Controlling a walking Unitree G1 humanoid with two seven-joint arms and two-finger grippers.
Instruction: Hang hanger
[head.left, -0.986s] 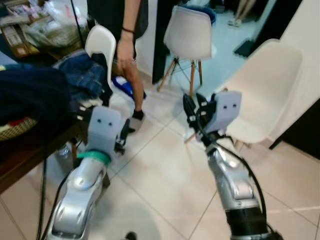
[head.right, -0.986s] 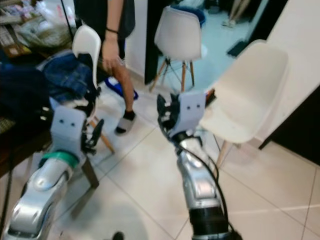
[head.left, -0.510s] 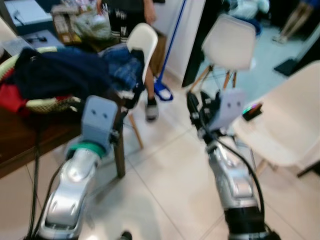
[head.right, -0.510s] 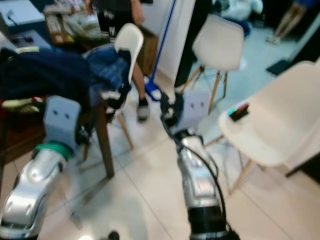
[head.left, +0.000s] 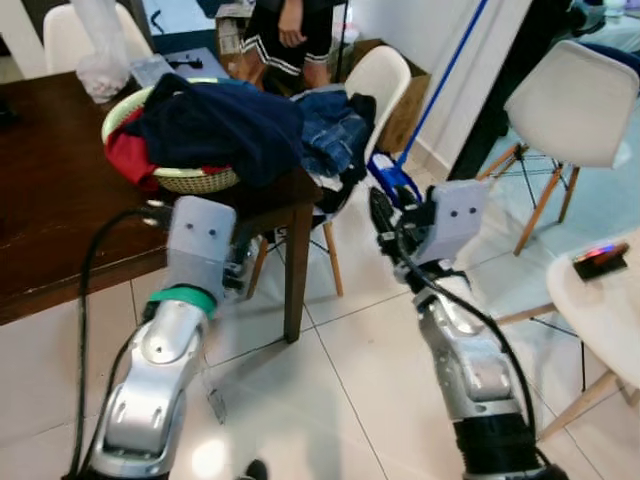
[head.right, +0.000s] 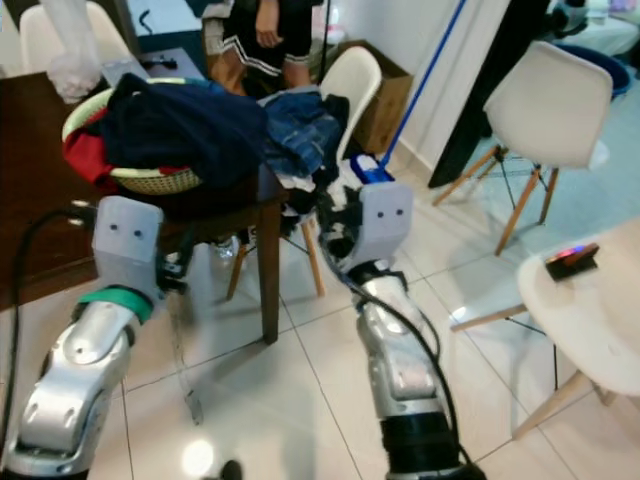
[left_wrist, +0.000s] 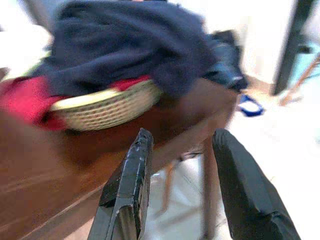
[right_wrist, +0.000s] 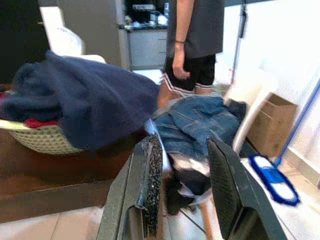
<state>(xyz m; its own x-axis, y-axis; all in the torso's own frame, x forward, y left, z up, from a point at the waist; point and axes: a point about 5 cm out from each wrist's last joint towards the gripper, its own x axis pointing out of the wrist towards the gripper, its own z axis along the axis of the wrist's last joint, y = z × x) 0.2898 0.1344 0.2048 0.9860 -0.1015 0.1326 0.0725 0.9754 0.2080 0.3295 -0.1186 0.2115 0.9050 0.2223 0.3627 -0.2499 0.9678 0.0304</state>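
— Two arms are up in front, and both sets of jaws are released with nothing in them. Where do we start?

— Biggest thing first: the dark wooden worktop (head.left: 50, 200) on the left. On it sits a woven laundry basket (head.left: 190, 178) heaped with a navy garment (head.left: 215, 125) and something red (head.left: 125, 160). A white chair (head.left: 385, 85) just beyond the worktop's far corner carries denim jeans (head.left: 335, 130).

— And the hanger?

— I can make out a clear plastic one, faintly, below the left gripper. So the step in hand, as I judge it, is hanging it up.

— How to do that well?

— The left gripper (left_wrist: 185, 195) is near the worktop's edge, below the basket; the right gripper (right_wrist: 182, 190) points at the jeans. Step closer, get a sharp look, and mind the person (head.right: 265, 25) standing at the far side.

— Anything smaller?

— A phone-like device (head.left: 600, 255) rests on the white seat at the right; leave it.
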